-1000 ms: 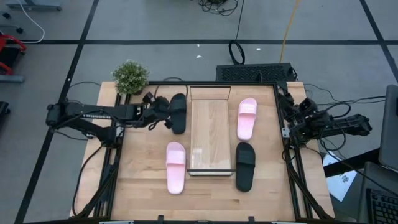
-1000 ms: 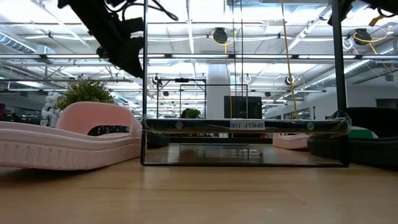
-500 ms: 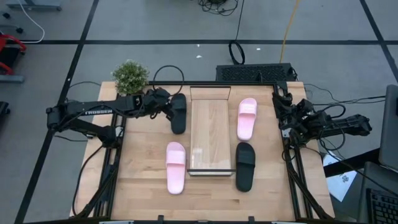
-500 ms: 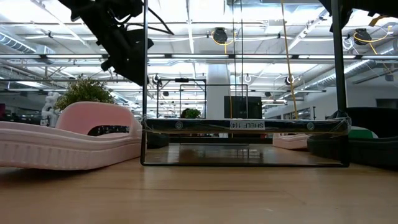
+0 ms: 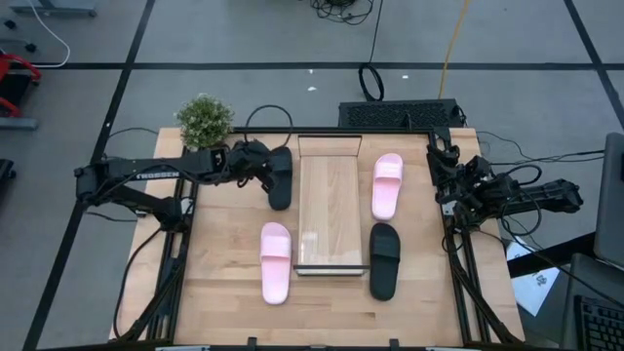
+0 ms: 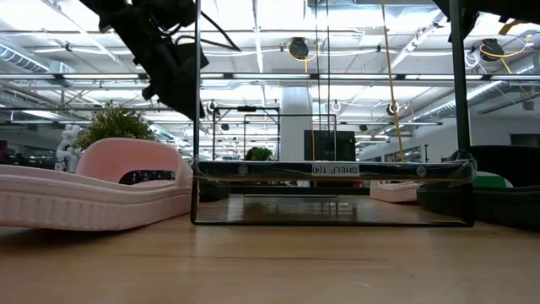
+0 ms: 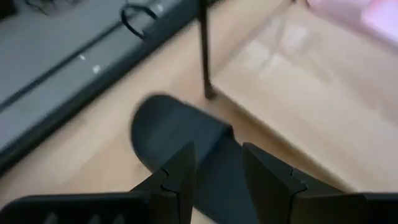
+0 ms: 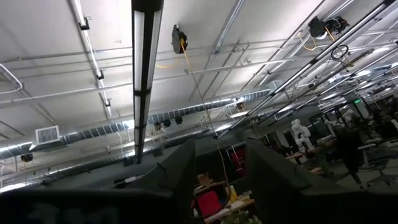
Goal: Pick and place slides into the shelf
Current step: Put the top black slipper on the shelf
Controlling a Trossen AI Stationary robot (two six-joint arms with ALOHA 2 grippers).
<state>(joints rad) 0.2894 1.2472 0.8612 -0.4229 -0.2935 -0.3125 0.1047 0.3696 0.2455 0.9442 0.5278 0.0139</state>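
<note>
hovering part-open, left gripper point(image 7: 217, 171) over black slide point(image 7: 186, 140).

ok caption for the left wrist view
Left gripper, jaws open, above a black slide beside the shelf.

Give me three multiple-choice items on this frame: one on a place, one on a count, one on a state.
1. Where is the left gripper?
A. over the far black slide
B. over the shelf
C. at the plant

2. How many pink slides lie on the table?
A. one
B. two
C. three

3. How are the left gripper's fingers?
A. shut on a pink slide
B. apart, nothing between them
C. out of view

Answers:
1 A, the high view shows it above that slide's far end, left of the shelf.
2 B, one near left of the shelf, one far right.
3 B, the left wrist view shows a gap with the black slide below.
</note>
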